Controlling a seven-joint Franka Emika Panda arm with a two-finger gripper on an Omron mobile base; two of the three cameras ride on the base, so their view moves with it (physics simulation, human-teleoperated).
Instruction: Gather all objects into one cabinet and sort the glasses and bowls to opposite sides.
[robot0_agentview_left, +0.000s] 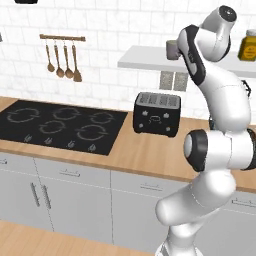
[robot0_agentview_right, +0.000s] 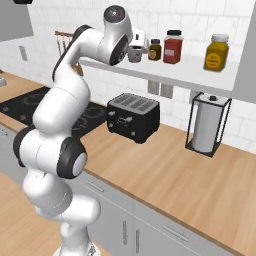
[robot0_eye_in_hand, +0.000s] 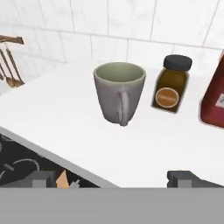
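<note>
My arm is white with dark joints. The cup on the white shelf is grey outside, greenish-beige inside. Next to it is a brown jar with a black lid and orange label, then a red jar and a yellow one. The toaster and cooktop are black, the cooktop with grey ring markings. The counter is light wood.
</note>
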